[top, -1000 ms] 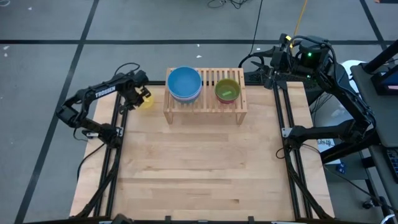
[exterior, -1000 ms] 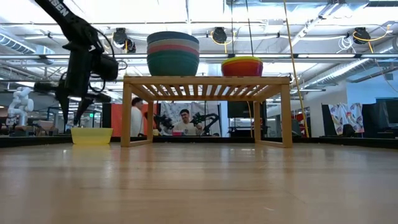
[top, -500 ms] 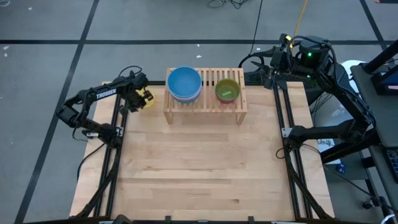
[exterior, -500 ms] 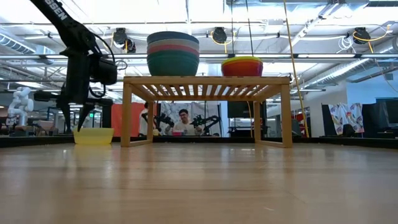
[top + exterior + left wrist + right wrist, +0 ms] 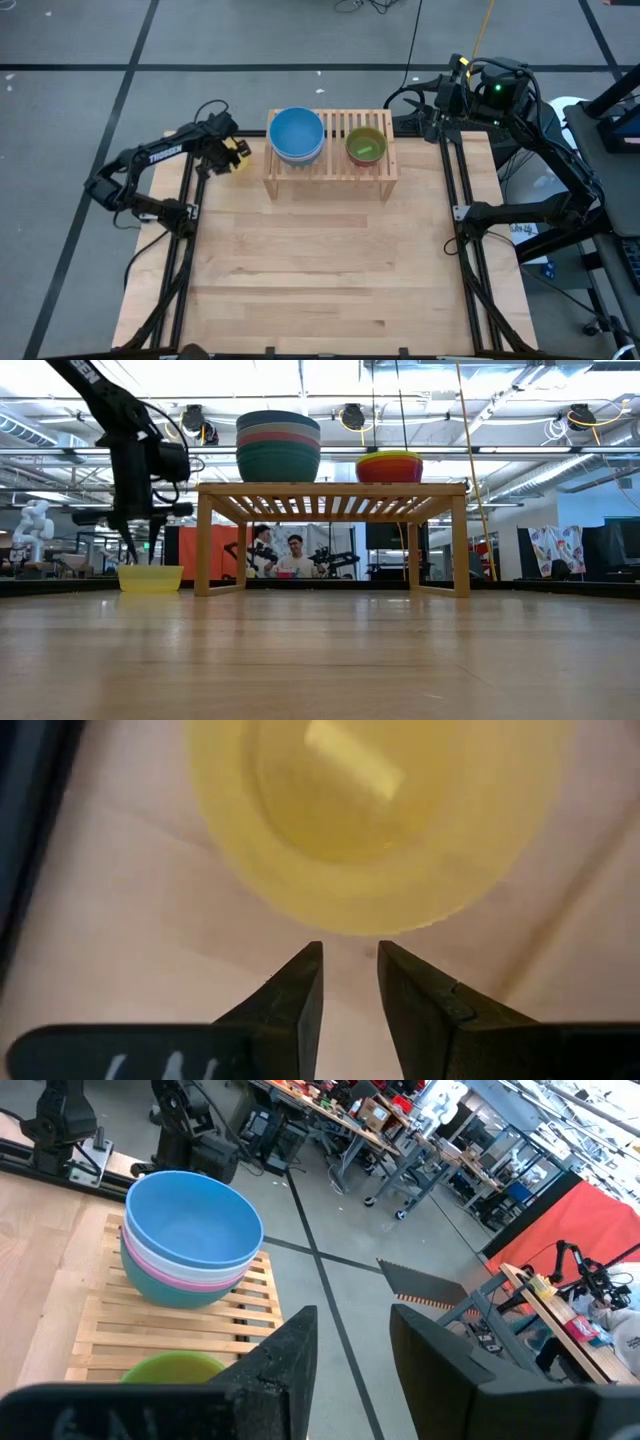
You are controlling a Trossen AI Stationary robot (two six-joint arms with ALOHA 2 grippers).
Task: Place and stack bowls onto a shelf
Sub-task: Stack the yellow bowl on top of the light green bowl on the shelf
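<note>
The light-wood shelf (image 5: 330, 155) stands at the table's far middle. On its left part sits a stack of larger bowls with the blue one on top (image 5: 296, 133), shown in the low view as blue, pink, white and teal (image 5: 278, 446). On its right part sits a smaller stack with the lime green bowl on top (image 5: 365, 146), over red. The yellow bowl (image 5: 240, 155) rests on its base on the table, left of the shelf (image 5: 150, 578). My left gripper (image 5: 348, 955) hovers just beside its rim, fingers pointing down, narrowly open and empty. My right gripper (image 5: 350, 1325) is open, behind the shelf's right end.
The wide wooden table top (image 5: 320, 270) lies in front of the shelf. Black frame rails (image 5: 185, 260) run along both table sides. People stand in the room beyond the far edge (image 5: 295, 555).
My left gripper has shifted a little toward the shelf, staying over the yellow bowl's near side. The bowl stays on the table.
</note>
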